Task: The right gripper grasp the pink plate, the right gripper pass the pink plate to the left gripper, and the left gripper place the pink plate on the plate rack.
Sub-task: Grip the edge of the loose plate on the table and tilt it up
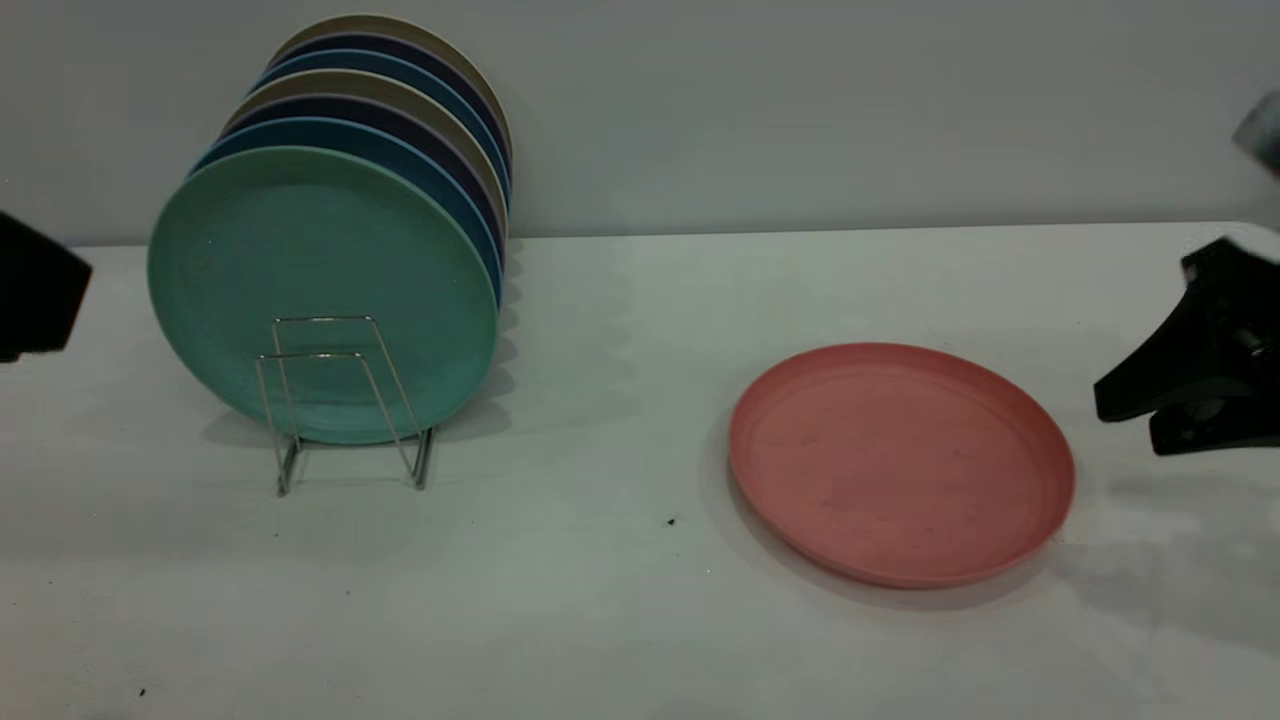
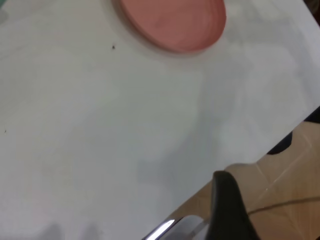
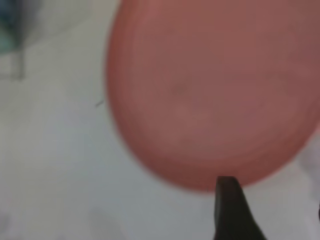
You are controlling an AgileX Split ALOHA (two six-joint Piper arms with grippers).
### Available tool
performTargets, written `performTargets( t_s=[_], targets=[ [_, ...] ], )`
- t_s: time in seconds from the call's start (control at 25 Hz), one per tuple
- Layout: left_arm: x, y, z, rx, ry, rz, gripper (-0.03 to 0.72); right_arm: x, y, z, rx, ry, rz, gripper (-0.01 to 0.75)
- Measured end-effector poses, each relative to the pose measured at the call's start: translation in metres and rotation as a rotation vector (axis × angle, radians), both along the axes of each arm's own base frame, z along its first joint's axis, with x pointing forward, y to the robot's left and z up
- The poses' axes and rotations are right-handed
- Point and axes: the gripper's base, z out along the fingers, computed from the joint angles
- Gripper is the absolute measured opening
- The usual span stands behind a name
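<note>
The pink plate (image 1: 902,460) lies flat on the white table, right of centre. It also shows in the right wrist view (image 3: 215,90) and far off in the left wrist view (image 2: 175,22). My right gripper (image 1: 1125,428) hovers low just right of the plate's rim, open and empty. One of its fingers (image 3: 227,205) points at the near rim. My left gripper (image 1: 35,300) sits at the far left edge, away from the plate, open and empty. Only one of its fingers (image 2: 226,205) shows. The plate rack (image 1: 340,400) stands at the left with its front loops empty.
Several plates stand upright in the rack, with a teal-green plate (image 1: 320,290) at the front and blue, dark and beige ones behind. A grey wall runs behind the table (image 1: 620,600). The left wrist view shows the table edge and wooden floor (image 2: 290,190).
</note>
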Motion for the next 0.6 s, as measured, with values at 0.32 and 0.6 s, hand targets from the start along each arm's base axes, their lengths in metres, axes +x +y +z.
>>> performTargets(
  t_s=[0.32, 0.6],
  targets=[
    [0.0, 0.0, 0.0, 0.0, 0.001, -0.002, 0.474, 0.039, -0.009, -0.044, -0.014, 0.026, -0.04, 0.428],
    [0.0, 0.0, 0.0, 0.0, 0.001, -0.002, 0.474, 0.05, -0.012, -0.06, -0.019, 0.031, -0.059, 0.427]
  ],
)
